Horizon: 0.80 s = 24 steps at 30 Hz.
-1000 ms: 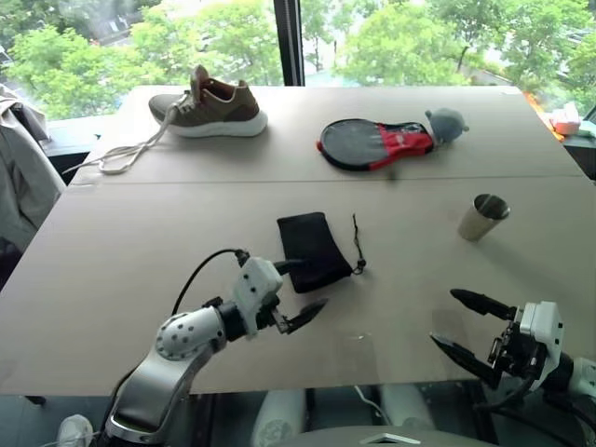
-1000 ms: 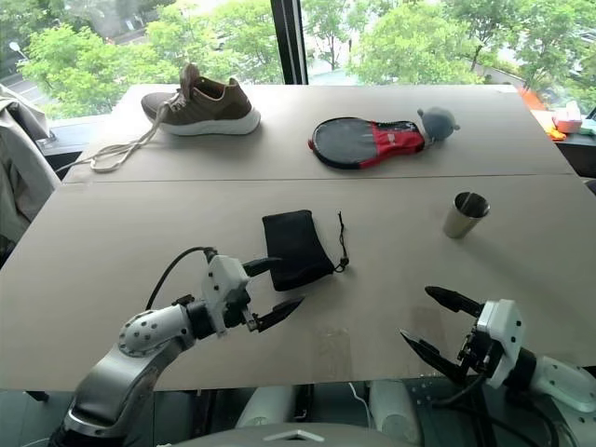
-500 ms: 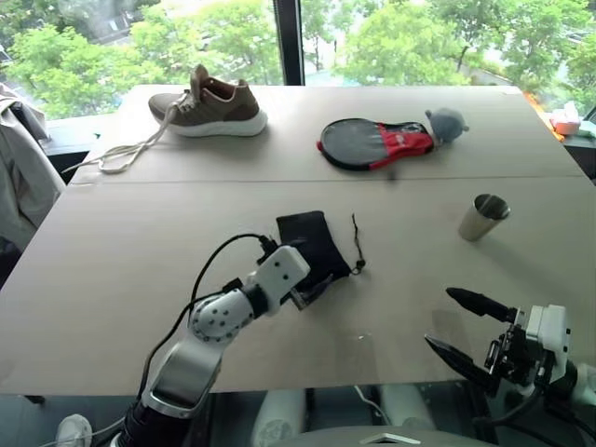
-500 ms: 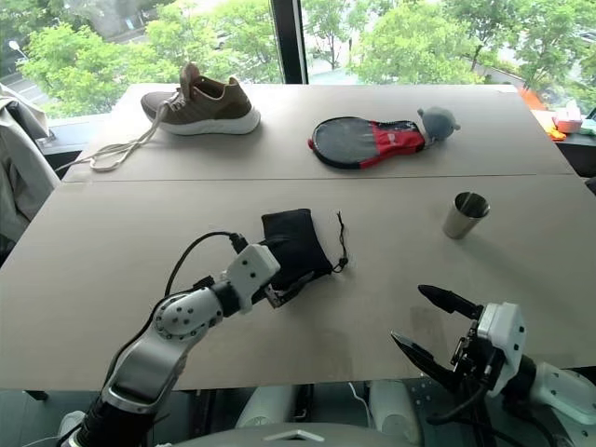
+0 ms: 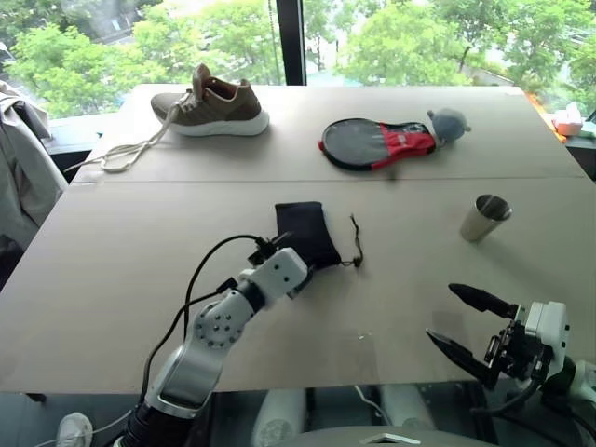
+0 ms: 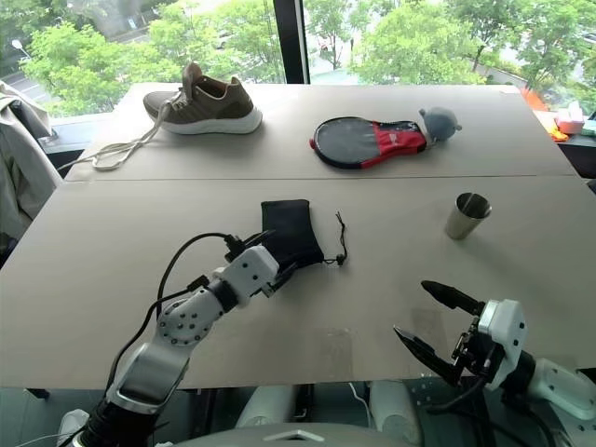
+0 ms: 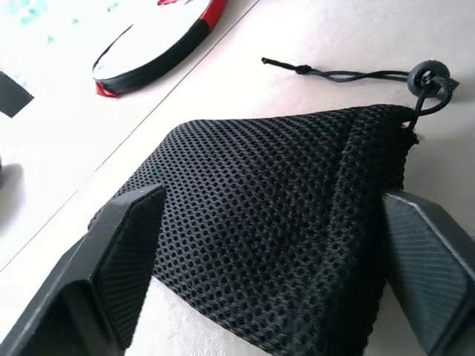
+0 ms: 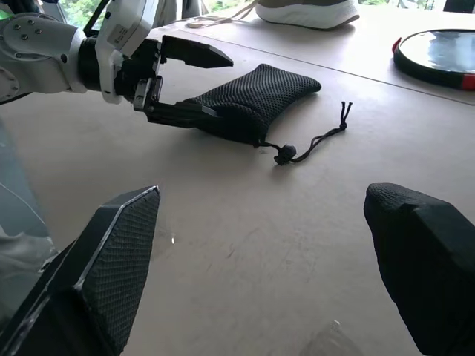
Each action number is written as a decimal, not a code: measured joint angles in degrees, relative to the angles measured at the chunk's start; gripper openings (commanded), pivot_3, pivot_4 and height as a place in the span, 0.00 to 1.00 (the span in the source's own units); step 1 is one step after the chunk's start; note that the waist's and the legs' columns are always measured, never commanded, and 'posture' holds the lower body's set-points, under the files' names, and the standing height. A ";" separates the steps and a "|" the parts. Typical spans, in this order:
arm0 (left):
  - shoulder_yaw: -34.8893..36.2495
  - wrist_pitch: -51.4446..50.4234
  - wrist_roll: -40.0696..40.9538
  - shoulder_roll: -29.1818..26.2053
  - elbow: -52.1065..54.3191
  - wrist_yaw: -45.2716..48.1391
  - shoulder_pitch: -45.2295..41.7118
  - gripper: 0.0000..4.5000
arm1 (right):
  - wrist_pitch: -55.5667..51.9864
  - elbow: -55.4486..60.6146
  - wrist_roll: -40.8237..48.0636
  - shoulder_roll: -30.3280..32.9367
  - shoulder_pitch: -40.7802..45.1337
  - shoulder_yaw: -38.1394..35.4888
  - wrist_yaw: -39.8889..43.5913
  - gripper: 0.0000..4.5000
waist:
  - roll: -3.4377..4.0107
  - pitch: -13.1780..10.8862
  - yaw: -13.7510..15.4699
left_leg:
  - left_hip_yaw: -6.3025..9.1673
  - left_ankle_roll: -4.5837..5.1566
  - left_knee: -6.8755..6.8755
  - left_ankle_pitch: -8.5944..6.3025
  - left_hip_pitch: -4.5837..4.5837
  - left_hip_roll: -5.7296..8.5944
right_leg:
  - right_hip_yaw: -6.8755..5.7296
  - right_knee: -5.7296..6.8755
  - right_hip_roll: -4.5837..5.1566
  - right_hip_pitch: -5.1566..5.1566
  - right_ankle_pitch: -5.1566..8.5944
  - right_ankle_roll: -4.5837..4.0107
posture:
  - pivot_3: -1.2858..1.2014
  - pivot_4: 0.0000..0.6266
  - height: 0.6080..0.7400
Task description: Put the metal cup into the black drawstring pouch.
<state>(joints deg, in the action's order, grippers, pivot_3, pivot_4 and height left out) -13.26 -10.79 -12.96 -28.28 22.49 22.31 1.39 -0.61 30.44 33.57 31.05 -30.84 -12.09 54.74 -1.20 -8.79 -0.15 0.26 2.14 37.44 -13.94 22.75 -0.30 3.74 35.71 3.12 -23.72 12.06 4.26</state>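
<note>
Mesh-knit black drawstring pouch [image 7: 282,222], limp rectangle

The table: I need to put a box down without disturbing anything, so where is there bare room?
Free: the table's left half, between the shoe and the near edge, and the strip between pouch and metal cup. Crowded: the far edge around the paddle cover, and the pouch, straddled by the left pincer.

**Room and surroundings**

I work at a wide beige table [image 5: 112,279] made of two tops joined along a straight seam. Behind it, large windows split by a dark vertical mullion [image 5: 290,42] show green trees in bright daylight. A grey garment [image 5: 23,177] hangs at far left.
</note>
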 measured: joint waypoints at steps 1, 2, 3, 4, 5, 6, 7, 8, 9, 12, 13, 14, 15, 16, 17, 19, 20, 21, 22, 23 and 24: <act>0.01 0.00 -0.62 -0.01 -0.84 -0.16 -0.01 0.54 | 0.00 -0.01 0.00 0.00 0.21 0.00 0.02 1.00 | 0.00 0.00 0.00 | 0.01 0.00 0.00 0.00 0.00 0.00 | -0.01 0.00 -0.01 0.00 0.00 0.00 | 0.52 0.24 1.00; 0.00 -0.01 -1.45 -0.02 -2.49 -0.26 -0.03 0.42 | 0.00 -0.03 0.00 0.03 0.62 0.00 0.05 1.00 | 0.00 0.00 0.00 | 0.01 0.00 0.00 0.00 0.01 0.00 | -0.02 0.00 -0.01 0.00 0.00 0.00 | 0.52 0.24 1.00; 0.00 0.04 -1.48 -0.01 -2.57 -0.29 -0.05 0.36 | 0.00 -0.03 0.00 0.03 0.68 0.00 0.05 1.00 | 0.00 0.00 0.00 | 0.00 0.00 0.00 0.00 0.02 0.00 | -0.02 0.00 0.00 0.00 0.00 0.00 | 0.52 0.24 1.00; 0.00 0.26 -1.60 -0.01 -3.01 -0.29 -0.52 0.34 | 0.00 -0.03 -0.01 0.04 1.07 0.00 0.04 1.00 | 0.00 0.00 0.01 | 0.00 0.00 0.00 0.00 0.02 0.00 | -0.02 0.00 0.01 0.00 0.00 0.00 | 0.52 0.24 1.00; 0.04 0.29 -1.70 -0.01 -3.40 -0.30 -0.82 0.26 | 0.00 -0.04 -0.02 0.06 1.33 0.00 0.02 1.00 | 0.00 0.00 0.03 | 0.00 0.00 0.00 0.00 0.02 0.01 | -0.02 0.00 0.01 0.00 0.00 0.00 | 0.52 0.24 1.00; 0.13 0.41 -1.91 -0.01 -3.86 -0.32 -1.03 0.15 | 0.00 -0.03 -0.02 0.08 1.64 -0.01 -0.05 1.00 | 0.00 0.00 0.03 | 0.00 0.00 0.00 0.00 0.01 0.01 | -0.02 0.00 0.00 0.00 -0.01 0.00 | 0.52 0.24 1.00; 0.48 0.84 -2.08 0.04 -4.14 -0.46 -1.21 0.05 | 0.00 -0.03 -0.02 0.07 2.32 -0.04 -0.27 1.00 | 0.00 0.00 0.04 | 0.00 0.00 0.00 0.00 0.01 0.01 | -0.02 0.00 0.00 0.00 -0.01 -0.01 | 0.52 0.24 1.00; 1.10 1.25 -2.05 0.06 -4.16 -0.56 -1.42 0.02 | -0.02 -0.03 -0.02 0.06 2.77 -0.06 -0.64 1.00 | 0.01 0.01 0.04 | 0.00 0.00 0.00 0.00 0.00 0.01 | -0.02 0.00 0.00 0.01 -0.01 -0.02 | 0.52 0.24 1.00; 1.45 1.37 -1.94 0.17 -4.27 -0.59 -1.49 0.02 | -0.05 -0.02 -0.05 0.01 3.15 -0.06 -1.08 1.00 | 0.01 0.01 0.05 | 0.00 0.00 0.00 0.00 0.00 0.00 | -0.02 0.00 0.00 0.00 -0.02 -0.03 | 0.52 0.24 1.00; 1.73 1.24 -0.60 1.44 -4.58 -0.09 -1.66 0.02 | -0.43 0.03 -0.58 -0.85 6.30 -0.10 -4.12 1.00 | 0.00 0.00 0.02 | -0.02 0.00 0.02 0.00 0.01 0.01 | -0.01 0.01 0.00 0.00 -0.08 -0.10 | 0.52 0.24 1.00; 2.17 0.35 1.21 2.67 -4.51 0.55 -2.13 0.02 | -1.07 0.10 -1.75 -1.17 9.01 -0.11 -6.95 1.00 | 0.00 0.00 -0.03 | -0.03 0.00 0.05 0.00 0.01 0.01 | -0.01 0.02 0.00 0.00 -0.10 -0.13 | 0.52 0.24 1.00; 2.54 -0.62 2.49 3.42 -4.33 1.05 -2.76 0.02 | -1.68 0.16 -2.54 -1.17 11.11 -0.17 -9.05 1.00 | -0.01 0.00 -0.01 | -0.02 0.00 0.07 0.00 0.01 0.02 | -0.01 0.04 -0.02 0.00 -0.10 -0.13 | 0.52 0.24 1.00; 2.95 -1.54 3.59 3.94 -4.09 1.47 -3.34 0.02 | -2.09 0.26 -3.24 -1.17 12.68 -0.20 -10.69 1.00 | -0.01 0.00 -0.01 | 0.00 0.00 0.07 0.01 0.01 0.02 | -0.02 0.06 -0.03 0.00 -0.10 -0.12 | 0.52 0.24 1.00; 3.61 -2.62 4.76 4.42 -3.64 1.83 -3.74 0.02 | -2.90 0.43 -4.05 -1.16 14.15 -0.19 -12.29 1.00 | -0.01 0.00 0.00 | 0.02 0.00 0.07 0.01 0.01 0.02 | -0.03 0.07 -0.06 0.00 -0.10 -0.13 | 0.52 0.24 1.00; 4.95 -5.29 7.27 5.69 -3.20 2.49 -4.73 0.02 | -4.88 0.46 -5.97 -1.04 17.17 -0.11 -15.64 1.00 | 0.00 0.00 -0.02 | 0.02 0.00 0.07 0.01 0.01 0.02 | -0.03 0.09 -0.08 0.00 -0.11 -0.15 | 0.52 0.24 1.00; 6.92 -9.82 11.72 8.18 -2.65 3.12 -7.24 0.02 | -8.62 0.25 -9.52 -0.27 23.29 -0.10 -20.76 1.00 | 0.00 0.00 -0.08 | 0.00 0.00 0.15 0.01 0.02 0.05 | -0.03 0.13 -0.09 0.00 -0.14 -0.17 | 0.52 0.24 1.00; 8.11 -12.53 14.57 9.69 -2.19 3.68 -9.21 0.02 | -11.37 0.23 -12.31 1.10 27.08 -0.02 -23.81 1.00 | -0.01 0.00 -0.10 | 0.02 0.00 0.20 0.02 0.04 0.10 | -0.03 0.14 -0.10 0.02 -0.15 -0.17 | 0.52 0.24 1.00; 8.93 -14.50 16.67 10.37 -1.43 3.92 -10.71 0.02 | -13.69 0.20 -14.80 2.55 29.55 -0.02 -26.08 1.00 | -0.02 0.00 -0.05 | 0.01 0.00 0.20 0.02 0.06 0.14 | -0.06 0.14 -0.10 0.03 -0.16 -0.19 | 0.52 0.24 1.00; 9.60 -15.75 18.11 10.57 -0.80 4.11 -11.57 0.02 | -15.47 0.19 -16.36 3.36 30.97 -0.07 -27.62 1.00 | -0.04 0.01 0.02 | 0.00 0.00 0.20 0.02 0.07 0.16 | -0.09 0.14 -0.10 0.04 -0.16 -0.21 | 0.52 0.24 1.00; 10.50 -16.81 19.52 10.63 -0.47 4.37 -12.27 0.02 | -17.31 0.11 -17.68 3.85 32.15 -0.10 -29.02 1.00 | -0.04 0.01 0.04 | -0.02 0.00 0.19 0.02 0.10 0.16 | -0.12 0.14 -0.12 0.04 -0.17 -0.22 | 0.52 0.24 1.00; 11.45 -18.10 21.14 10.60 -0.43 4.87 -13.04 0.02 | -19.38 -0.24 -19.23 4.64 33.33 -0.01 -30.25 1.00 | -0.03 0.01 0.04 | -0.03 0.00 0.18 0.01 0.12 0.17 | -0.12 0.14 -0.12 0.03 -0.18 -0.20 | 0.52 0.24 1.00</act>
<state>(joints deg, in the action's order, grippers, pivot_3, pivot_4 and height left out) -1.82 -28.89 8.19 -17.68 22.06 27.17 -11.64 -20.00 30.20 14.34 35.69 2.49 -12.10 24.49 -1.23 -8.79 -0.11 0.23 2.14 37.62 -13.92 22.87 -0.12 3.62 35.85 2.99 -23.68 11.88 4.06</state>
